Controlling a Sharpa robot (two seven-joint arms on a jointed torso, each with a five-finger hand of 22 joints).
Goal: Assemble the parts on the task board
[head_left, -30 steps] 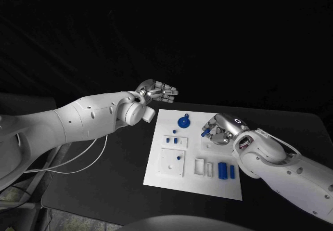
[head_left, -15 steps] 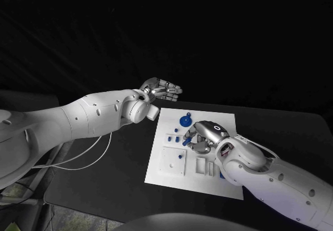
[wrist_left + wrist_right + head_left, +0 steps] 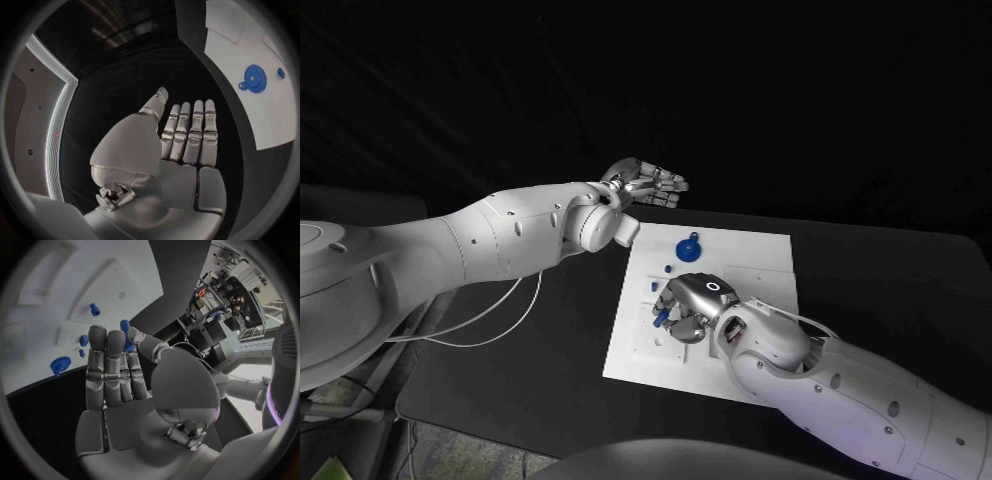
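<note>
Now my right hand (image 3: 687, 305) pinches a blue peg (image 3: 127, 335) over the task board (image 3: 759, 262); my left hand (image 3: 646, 185) hovers empty, fingers straight.

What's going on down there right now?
Left hand open, raised beyond the board. Right hand over the board, pinching a blue part. Nothing in the way.

Head camera looks down from above — each wrist camera sits close behind its own hand, all 3 sharing the task board (image 3: 740, 262).
</note>
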